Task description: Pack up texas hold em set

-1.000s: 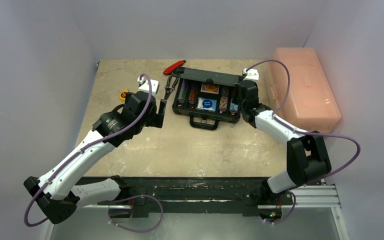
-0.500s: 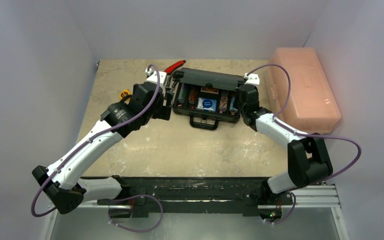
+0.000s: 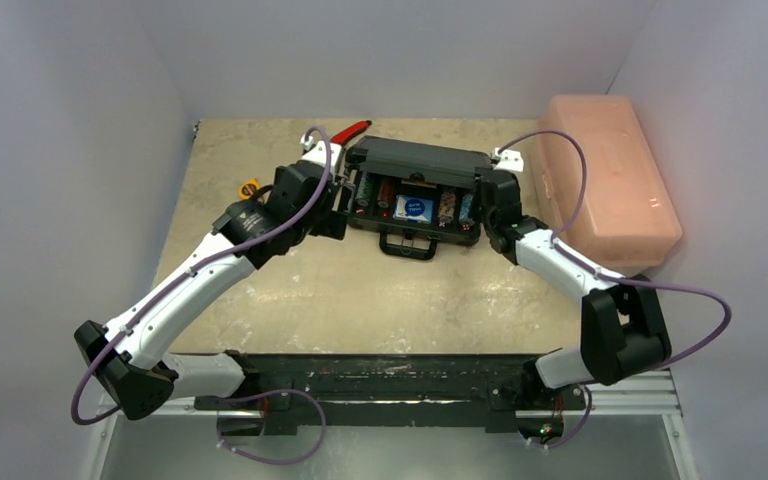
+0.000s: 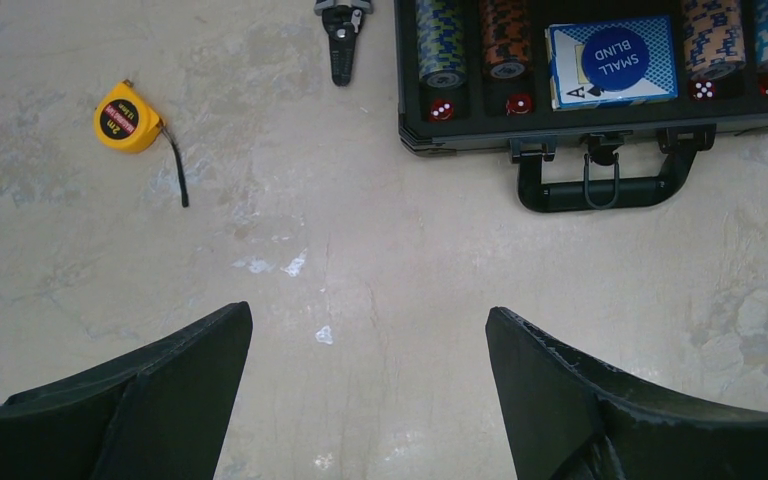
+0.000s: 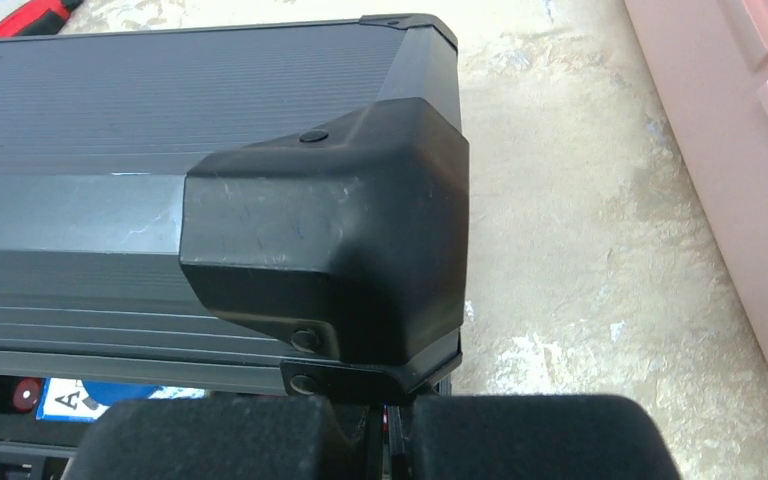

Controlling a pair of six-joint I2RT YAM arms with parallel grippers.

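**A:** What is largest in the scene?

**B:** A beige tabletop. A pink plastic box lies along its right edge. The black briefcase of the poker set sits at the middle of the far edge, with its handle towards the robot.

**A:** What has just changed?

**B:** A second ago the lid stood more upright at the back. It has now tipped forward over the tray and hides the far half of the contents. The left arm has also shifted slightly by the case's left end.

**A:** And the hands?

**B:** The right hand has its fingers pressed together right at the lid's right corner, and it grips the lid's rim. The left hand has its fingers wide apart and is empty, just beside the case.

**A:** Is everything packed?

**B:** It looks that way. Striped chip stacks, a blue card deck and red dice sit in their slots. Closing the lid fully and latching it seem to be what remains.

**A:** Anything loose?

**B:** Red-handled pliers lie by the case's far left corner, and a yellow tape measure lies towards the left edge. Neither belongs to the set.
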